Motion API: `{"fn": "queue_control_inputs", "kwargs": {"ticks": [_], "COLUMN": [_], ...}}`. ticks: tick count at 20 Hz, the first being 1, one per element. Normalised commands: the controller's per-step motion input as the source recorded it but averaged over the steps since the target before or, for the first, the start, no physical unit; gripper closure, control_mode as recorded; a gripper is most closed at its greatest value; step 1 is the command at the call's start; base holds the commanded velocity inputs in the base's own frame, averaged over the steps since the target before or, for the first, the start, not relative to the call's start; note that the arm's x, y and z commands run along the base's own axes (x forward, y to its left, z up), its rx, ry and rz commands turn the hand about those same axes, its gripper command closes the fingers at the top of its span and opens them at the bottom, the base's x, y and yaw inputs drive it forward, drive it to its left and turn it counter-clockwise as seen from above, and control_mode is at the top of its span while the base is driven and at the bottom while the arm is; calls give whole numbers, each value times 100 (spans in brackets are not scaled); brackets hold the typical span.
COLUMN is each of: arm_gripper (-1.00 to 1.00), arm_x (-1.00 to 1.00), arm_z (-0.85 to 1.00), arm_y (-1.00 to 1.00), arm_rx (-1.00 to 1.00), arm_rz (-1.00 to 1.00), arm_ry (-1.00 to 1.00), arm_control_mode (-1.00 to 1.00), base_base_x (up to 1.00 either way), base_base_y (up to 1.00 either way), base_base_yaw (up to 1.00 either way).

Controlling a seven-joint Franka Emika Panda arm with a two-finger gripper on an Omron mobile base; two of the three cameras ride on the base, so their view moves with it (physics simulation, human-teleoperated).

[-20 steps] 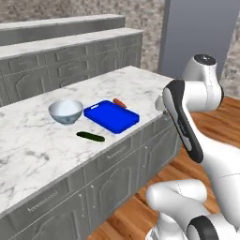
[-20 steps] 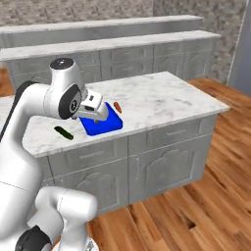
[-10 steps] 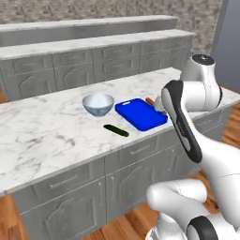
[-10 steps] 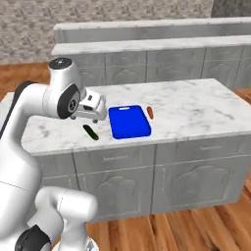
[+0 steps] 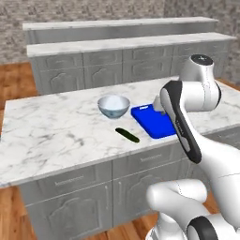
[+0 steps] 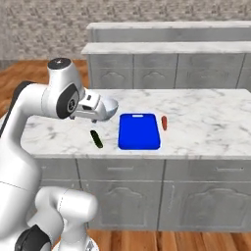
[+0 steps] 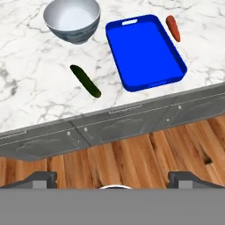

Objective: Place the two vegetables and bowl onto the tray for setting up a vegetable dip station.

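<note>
The pale glossy bowl stands on the marble counter, with the bright blue tray beside it. A slim orange-red carrot lies just past the tray's far side. On the bowl's side of the tray, nearer the counter's front edge, rests the dark green cucumber. My gripper is open and holds nothing; it hangs in front of the counter and looks down at all these things. From the left base I see the bowl, cucumber and tray; my arm hides the carrot there.
The marble counter tops grey cabinets above a wood floor. Behind it run two longer grey counters. From the right base the carrot sits right of the tray.
The base has driven, so both base views have swung and now face the counter more squarely. The bowl, tray and vegetables keep their places on the counter. The gripper stays open.
</note>
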Motion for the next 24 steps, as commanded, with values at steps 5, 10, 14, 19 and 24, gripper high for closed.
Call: {"fn": "queue_control_inputs", "kwargs": {"ticks": [5,10,14,19,24], "arm_gripper": [-100,-100,-100,-100,-100], "arm_x": [0,0,0,0,0], "arm_z": [0,0,0,0,0], "arm_y": [0,0,0,0,0], "arm_rx": [0,0,0,0,0], "arm_rz": [0,0,0,0,0], "arm_ry": [0,0,0,0,0], "arm_control_mode": [100,100,100,100,100], "base_base_x": [42,27,29,31,52], "base_base_y": [-51,-57,-60,-37,-28], "base_base_yaw": [29,28,25,5,-10]}}
